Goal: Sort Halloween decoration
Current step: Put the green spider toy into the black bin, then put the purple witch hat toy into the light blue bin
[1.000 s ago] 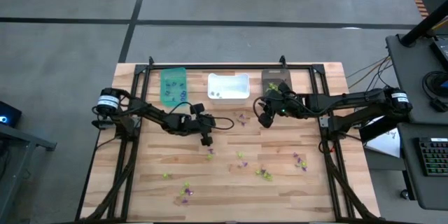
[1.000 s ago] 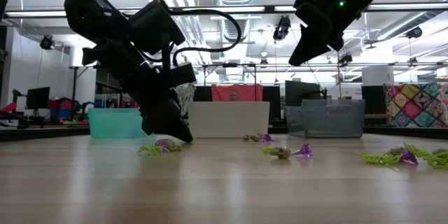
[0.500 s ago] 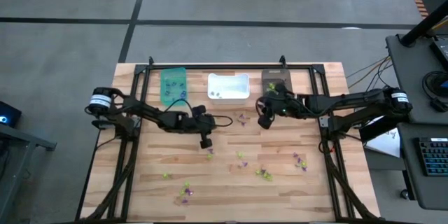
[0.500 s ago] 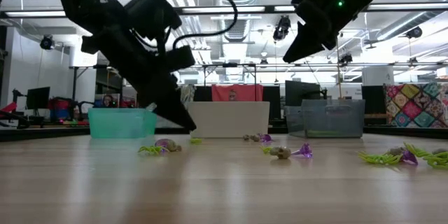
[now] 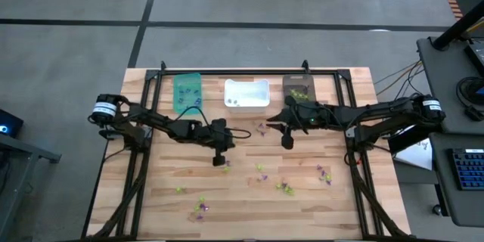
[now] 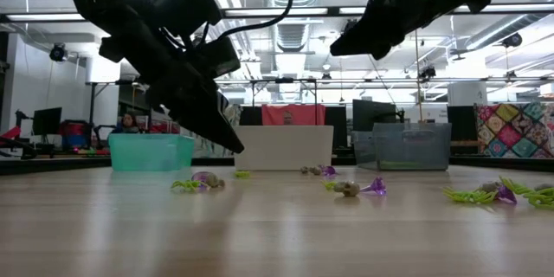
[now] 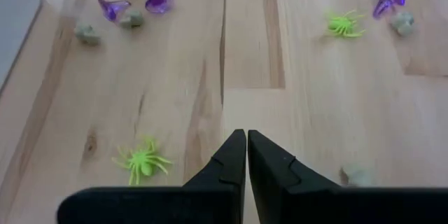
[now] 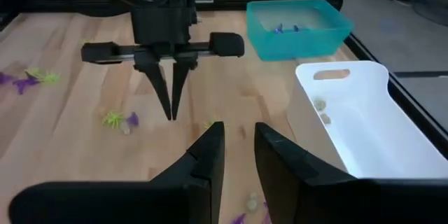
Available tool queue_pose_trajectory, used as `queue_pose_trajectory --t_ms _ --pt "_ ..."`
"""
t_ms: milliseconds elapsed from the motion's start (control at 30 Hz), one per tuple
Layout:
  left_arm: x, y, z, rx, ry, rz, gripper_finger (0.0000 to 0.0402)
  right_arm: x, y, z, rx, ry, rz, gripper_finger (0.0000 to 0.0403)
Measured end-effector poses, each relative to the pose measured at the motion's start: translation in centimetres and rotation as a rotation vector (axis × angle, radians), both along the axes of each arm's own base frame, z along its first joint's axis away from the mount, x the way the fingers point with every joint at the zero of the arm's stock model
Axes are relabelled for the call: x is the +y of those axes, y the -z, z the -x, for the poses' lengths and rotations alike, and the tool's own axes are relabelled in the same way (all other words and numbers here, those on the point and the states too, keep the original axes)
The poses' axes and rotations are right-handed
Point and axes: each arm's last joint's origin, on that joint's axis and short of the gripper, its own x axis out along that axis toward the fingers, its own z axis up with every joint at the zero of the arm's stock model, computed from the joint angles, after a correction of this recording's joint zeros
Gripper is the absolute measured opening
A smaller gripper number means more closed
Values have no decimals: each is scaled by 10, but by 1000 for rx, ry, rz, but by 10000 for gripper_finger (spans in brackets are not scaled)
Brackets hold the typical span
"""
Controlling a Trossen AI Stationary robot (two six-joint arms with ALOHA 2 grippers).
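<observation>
Wooden table (image 5: 151, 197) still holds most trinkets: few lie in the teal bin (image 5: 187, 92) and white bin (image 5: 247, 94), while the left gripper (image 5: 219, 160) hangs shut and empty and the right gripper (image 5: 286, 142), slightly parted, carries nothing.

We see the wooden surface (image 5: 249, 197) evenly and brightly lit from overhead, with only faint, soft shadows under the arms in the high view. In the low view, long ceiling lights (image 6: 286, 10) in the far room glare white, so both arms read as near-black silhouettes against them, and the near part of the surface is blurred while the far bins stay fairly crisp. In the left wrist view the closed fingers (image 7: 241, 171) are sharp-edged and the wood grain is clear. In the right wrist view the near fingers (image 8: 206, 164) look soft and out of focus, and the white bin (image 8: 364, 122) is almost overexposed.
</observation>
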Motion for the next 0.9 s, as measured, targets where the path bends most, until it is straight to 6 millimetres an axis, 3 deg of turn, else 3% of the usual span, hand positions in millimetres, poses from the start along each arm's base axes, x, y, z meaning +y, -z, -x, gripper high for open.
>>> queue_pose_trajectory --t_ms 233,367,633,900 --pt "0 -5 -4 -62 -12 21 0 -1 -3 -1 -12 93 -104 70" --pt "0 -13 -6 -97 -1 10 0 -3 -4 -3 101 173 -165 63" --pt "0 -61 8 -259 56 -60 0 -3 13 -9 314 168 -134 54" --pt "1 -107 30 -424 53 -65 0 0 35 -19 433 38 3 57"
